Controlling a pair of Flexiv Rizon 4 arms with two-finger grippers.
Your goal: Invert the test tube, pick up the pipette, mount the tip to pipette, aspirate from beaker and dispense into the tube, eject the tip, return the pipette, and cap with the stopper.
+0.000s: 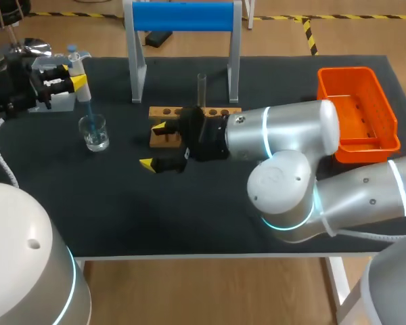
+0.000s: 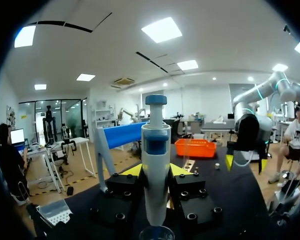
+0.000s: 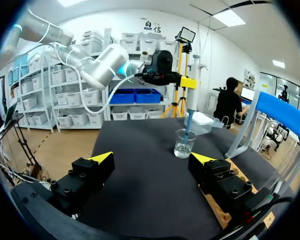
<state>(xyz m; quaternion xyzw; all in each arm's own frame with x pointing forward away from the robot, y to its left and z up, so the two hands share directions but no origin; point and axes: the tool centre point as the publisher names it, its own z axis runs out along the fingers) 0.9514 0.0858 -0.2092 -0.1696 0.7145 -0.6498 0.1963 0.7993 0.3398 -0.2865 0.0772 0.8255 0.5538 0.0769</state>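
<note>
My left gripper (image 1: pixel 73 73) is at the table's far left, shut on a white pipette (image 1: pixel 76 68) with a blue button (image 2: pixel 156 99). The pipette stands upright, and its blue tip (image 3: pixel 187 127) dips into a clear glass beaker (image 1: pixel 93 131) with a little liquid. In the left wrist view the pipette body (image 2: pixel 156 165) sits between the yellow fingertips, with the beaker rim (image 2: pixel 156 232) right under it. My right gripper (image 1: pixel 153 145) hovers open and empty to the right of the beaker (image 3: pixel 183 143). A clear test tube (image 1: pixel 201 88) stands upright in the wooden rack (image 1: pixel 164 112).
A blue-topped frame stand (image 1: pixel 183 17) rises behind the rack. An orange basket (image 1: pixel 358 115) sits at the far right. A pale box (image 1: pixel 57 103) lies under the left gripper at the table's left edge. My right arm (image 1: pixel 284 135) lies across the table's middle.
</note>
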